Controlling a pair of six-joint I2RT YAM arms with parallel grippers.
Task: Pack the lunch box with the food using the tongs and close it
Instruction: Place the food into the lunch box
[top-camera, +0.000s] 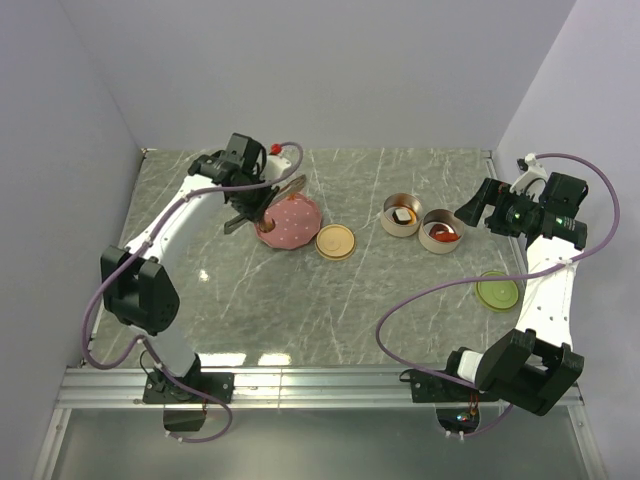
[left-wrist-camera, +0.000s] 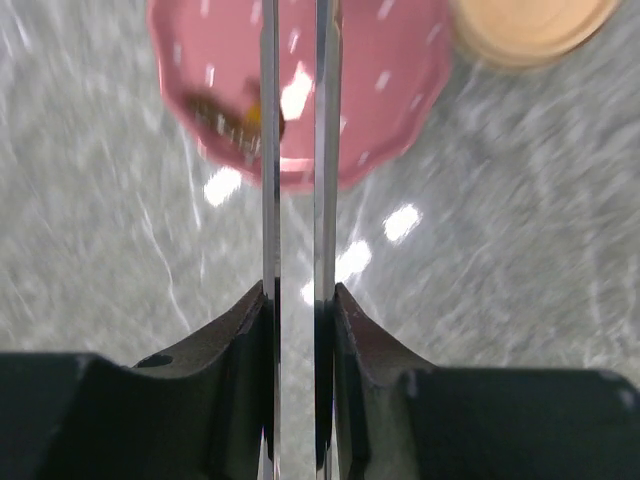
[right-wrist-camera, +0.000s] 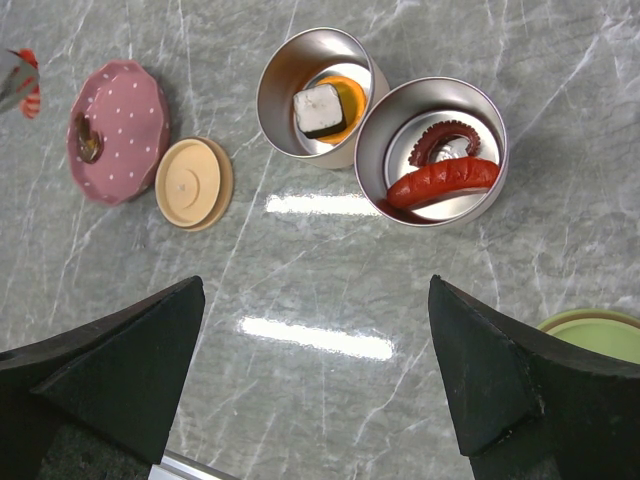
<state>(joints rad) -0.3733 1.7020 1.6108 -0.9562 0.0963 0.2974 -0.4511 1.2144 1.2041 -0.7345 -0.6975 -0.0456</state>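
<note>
Table (top-camera: 300, 300) of grey marbled stone carries everything. The left arm (top-camera: 165, 225) reaches far forward and bends inward at the wrist, ending over the pink plate (top-camera: 292, 228). The right arm (top-camera: 545, 290) rises at its own side, wrist turned inward toward the tins.

The plate sits left of centre with a tan lid (top-camera: 335, 242) just beside it. Well apart from them, on the right arm's side, two open tins stand touching. The first tin (right-wrist-camera: 285, 75) holds a dark-and-pale block (right-wrist-camera: 318, 108) on an orange round. The second tin (right-wrist-camera: 380, 150) holds a red sausage (right-wrist-camera: 440, 180) and a dark curled piece. A green lid (right-wrist-camera: 590, 335) lies near the right arm.

The left gripper (left-wrist-camera: 298, 300) is clamped on the tongs (left-wrist-camera: 268, 200), squeezing their two arms to a slim gap. Their long axis runs straight out from the gripper across the plate. A small brown piece (left-wrist-camera: 225, 118) lies on the plate, mostly to the left of that gap, its end under the tongs' left arm; blur hides whether they touch. The left arm is far nearer it, but the tongs already hold an orange striped piece at their tips.

The right gripper (right-wrist-camera: 315, 285) hangs above the table beside the tins, fingers wide apart, holding nothing.
</note>
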